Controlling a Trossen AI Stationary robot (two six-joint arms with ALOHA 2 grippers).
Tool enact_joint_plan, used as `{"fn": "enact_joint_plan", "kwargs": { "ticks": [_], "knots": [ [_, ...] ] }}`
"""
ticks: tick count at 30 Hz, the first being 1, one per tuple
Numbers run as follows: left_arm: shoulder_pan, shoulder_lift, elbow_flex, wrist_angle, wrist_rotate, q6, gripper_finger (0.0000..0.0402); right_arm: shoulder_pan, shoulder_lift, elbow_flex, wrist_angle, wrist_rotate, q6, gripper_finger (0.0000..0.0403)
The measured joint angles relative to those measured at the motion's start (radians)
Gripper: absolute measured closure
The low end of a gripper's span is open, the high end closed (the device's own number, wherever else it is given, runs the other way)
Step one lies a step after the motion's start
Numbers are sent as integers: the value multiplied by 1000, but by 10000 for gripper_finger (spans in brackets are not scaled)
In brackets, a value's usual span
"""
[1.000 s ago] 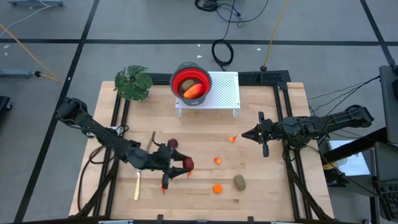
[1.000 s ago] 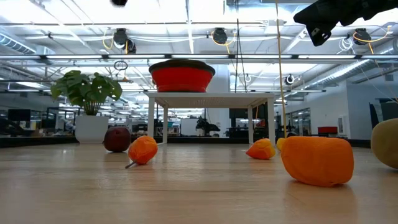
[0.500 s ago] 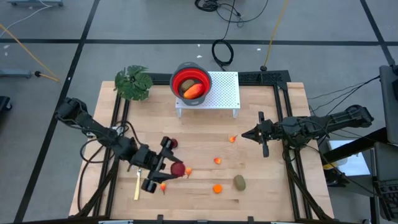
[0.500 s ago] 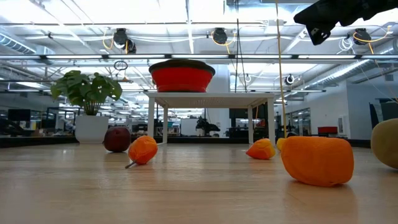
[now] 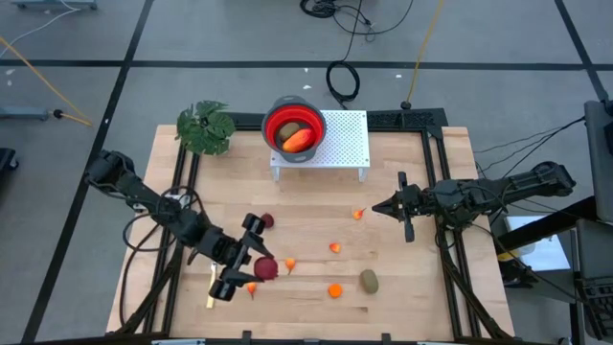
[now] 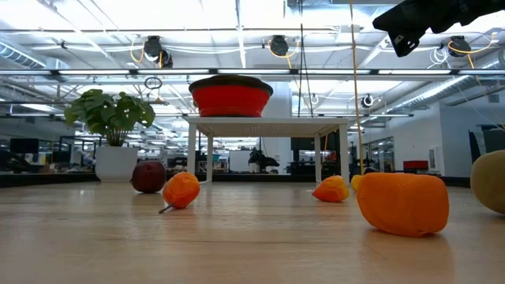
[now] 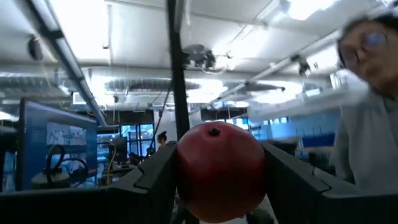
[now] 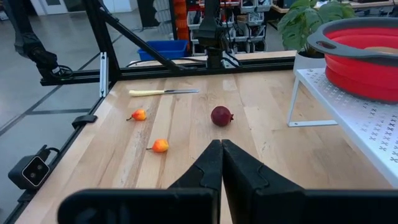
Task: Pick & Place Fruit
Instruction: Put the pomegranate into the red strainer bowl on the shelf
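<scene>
Left hand (image 5: 251, 268), since before, gripping dark red ball (image 5: 264, 268).

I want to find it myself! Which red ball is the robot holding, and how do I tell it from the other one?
Start at the red bowl on the white stand, then look down toward the near left part of the wooden table. There the left gripper clamps a dark red ball between its fingers. The other dark red ball lies free on the wood, nearer the bowl.

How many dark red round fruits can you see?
2. One dark red ball is held in the left gripper. The other dark red ball lies on the wooden table, nearer the plant.
</scene>
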Motion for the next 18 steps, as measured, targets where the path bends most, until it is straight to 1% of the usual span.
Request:
{"fn": "enact_joint_plan", "kwargs": {
  "ticks": [3, 11, 18],
  "knots": [
    [0, 0, 0, 34, -65, -127, 201, 0, 0, 0, 0, 0, 0, 399],
    [0, 0, 0, 32, -352, -680, 202, 0, 0, 1, 0, 0, 0, 399],
    [0, 0, 0, 32, -561, -1051, 202, 0, 0, 1, 0, 0, 0, 399]
  ]
}}
